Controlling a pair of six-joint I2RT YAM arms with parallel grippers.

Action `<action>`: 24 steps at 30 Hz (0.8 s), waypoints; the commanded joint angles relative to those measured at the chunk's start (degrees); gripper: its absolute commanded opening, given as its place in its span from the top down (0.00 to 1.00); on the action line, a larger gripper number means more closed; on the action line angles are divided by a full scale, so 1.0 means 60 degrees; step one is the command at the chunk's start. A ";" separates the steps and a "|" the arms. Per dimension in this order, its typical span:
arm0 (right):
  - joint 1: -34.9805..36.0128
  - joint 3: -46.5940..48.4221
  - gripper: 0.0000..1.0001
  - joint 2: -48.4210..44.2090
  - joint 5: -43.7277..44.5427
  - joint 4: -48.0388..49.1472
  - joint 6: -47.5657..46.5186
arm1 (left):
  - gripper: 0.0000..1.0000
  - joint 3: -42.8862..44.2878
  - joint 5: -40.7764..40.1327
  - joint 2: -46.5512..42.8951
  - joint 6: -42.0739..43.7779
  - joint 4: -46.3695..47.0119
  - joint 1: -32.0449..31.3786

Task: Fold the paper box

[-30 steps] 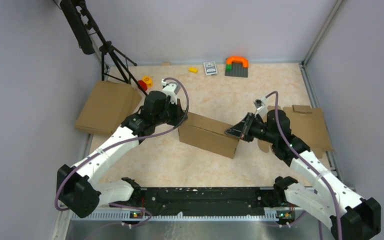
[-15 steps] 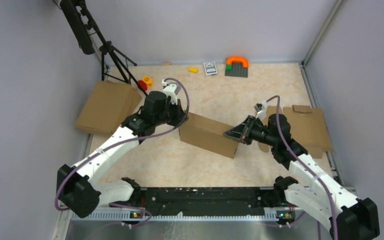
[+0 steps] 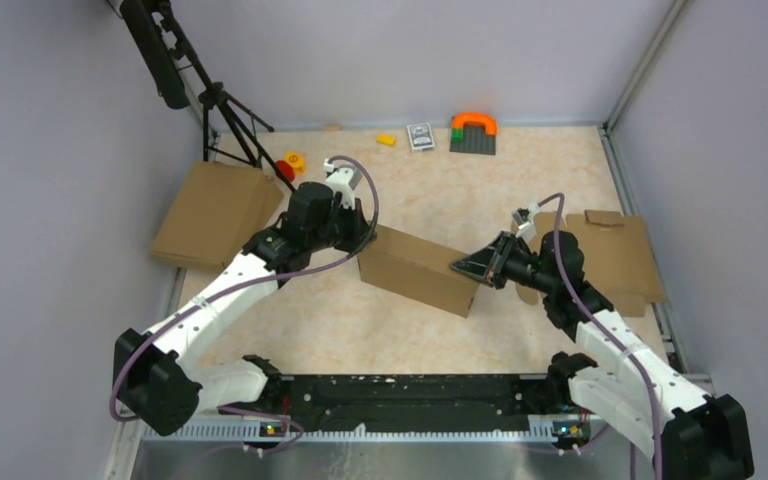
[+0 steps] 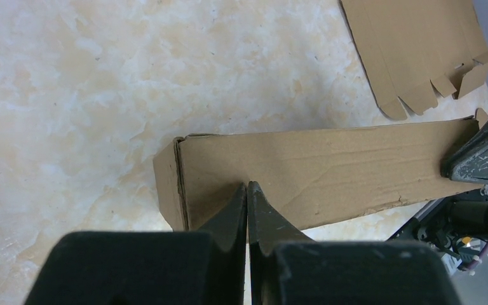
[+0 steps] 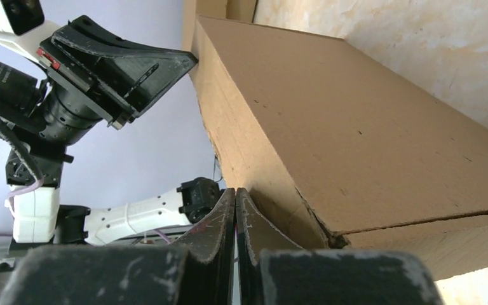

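Sitting mid-frame in the top view, the box (image 3: 418,270) is folded up with a gripper at each end: left gripper (image 3: 366,236) at its upper-left end, right gripper (image 3: 463,266) at its lower-right corner. Both have fingers pressed together, tips just poking the cardboard, not clamping it.

paper box (image 5: 356,127) cut off by right wrist view's edges.
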 commanded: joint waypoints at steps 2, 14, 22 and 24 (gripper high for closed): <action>-0.0215 0.0282 1.00 -0.0021 -0.0151 0.0123 -0.0265 | 1.00 -0.0206 0.0111 0.0057 0.0045 -0.0384 -0.0020; -0.0846 -0.0706 1.00 0.0324 -0.0630 0.1015 -0.0001 | 1.00 -0.0183 0.0065 0.0051 0.0060 -0.0443 -0.0024; -0.1044 0.1226 1.00 0.0562 -0.0782 -0.0098 -0.0556 | 1.00 0.0155 0.0117 0.0103 0.0125 -0.0590 -0.0023; -0.1060 0.1601 1.00 0.0671 -0.0895 -0.0306 -0.0662 | 1.00 0.0303 0.0102 0.0069 0.0181 -0.0680 -0.0024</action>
